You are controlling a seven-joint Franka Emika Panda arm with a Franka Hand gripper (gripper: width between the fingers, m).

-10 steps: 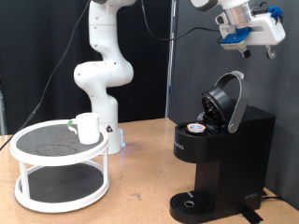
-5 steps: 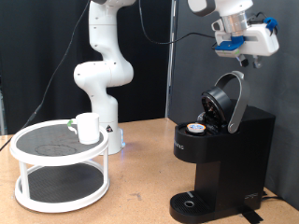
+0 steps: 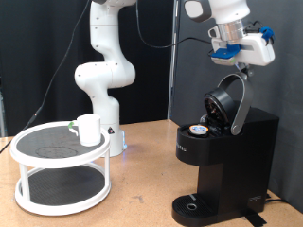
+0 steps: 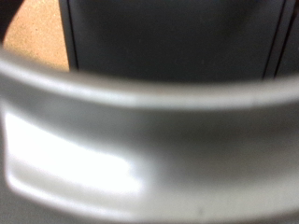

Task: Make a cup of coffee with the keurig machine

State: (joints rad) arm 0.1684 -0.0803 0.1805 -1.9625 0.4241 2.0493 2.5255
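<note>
Coffee maker [image 3: 222, 156] first: you see it standing black and boxy on the wooden table [image 3: 133, 203] at the exterior view's right, its rounded lid [image 3: 227, 99] swung up and open. A small pod [image 3: 199, 130] with a light top sits in the opened chamber. Your arm's hand [image 3: 244, 64] hangs just above the raised lid's upper edge; whether they touch, you cannot tell, but its fingers are closed. At the exterior view's left stands a white two-tier round rack [image 3: 59, 168]. On its dark upper shelf rests the white cup [image 3: 88, 130], upright, well apart from the machine. Your wrist view is filled by a blurred silver curved rim [image 4: 140, 140] very close up, with dark surface beyond it.
</note>
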